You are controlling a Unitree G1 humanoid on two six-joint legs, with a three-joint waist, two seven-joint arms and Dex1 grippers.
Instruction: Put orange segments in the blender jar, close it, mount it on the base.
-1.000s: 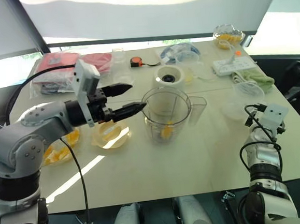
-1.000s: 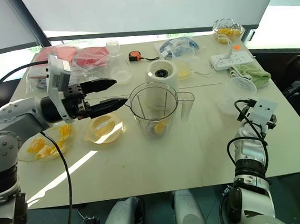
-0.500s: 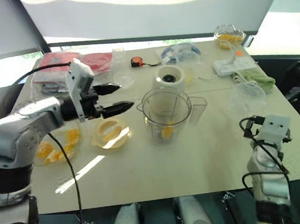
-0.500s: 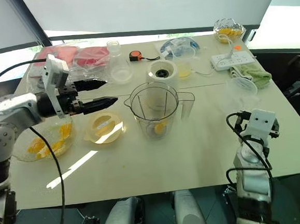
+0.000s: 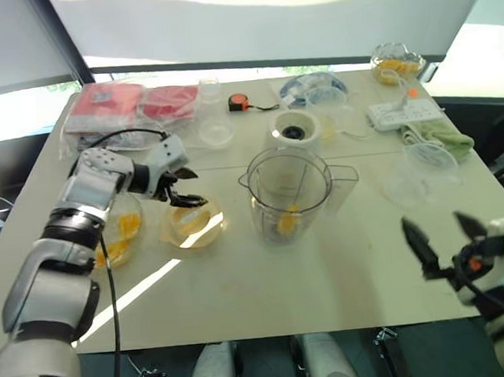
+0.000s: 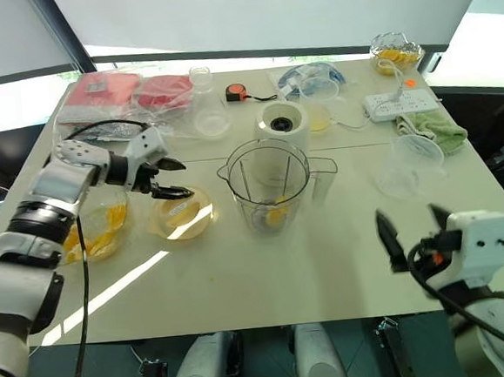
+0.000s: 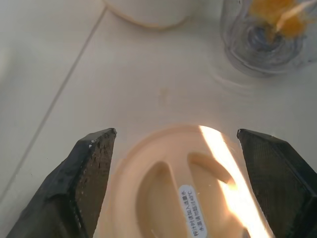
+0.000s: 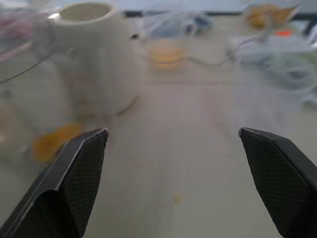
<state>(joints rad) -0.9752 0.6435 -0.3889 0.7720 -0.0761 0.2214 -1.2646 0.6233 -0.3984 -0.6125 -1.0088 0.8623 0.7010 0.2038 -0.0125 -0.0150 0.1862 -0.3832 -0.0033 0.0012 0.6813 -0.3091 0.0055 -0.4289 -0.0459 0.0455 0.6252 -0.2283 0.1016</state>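
My left wrist view reveals a label on the pale yellow lid; my left gripper angles down, spread wide above it.

You have one blender jar on the table, and one base behind it. One pale yellow lid lies beside the jar. You see two bowls with orange segments: one at the left, one at the far right corner. Inside the jar you can count one orange segment. There is one white power strip, one green cloth, one tape measure, and two red packets. Two grippers are there, left and right.
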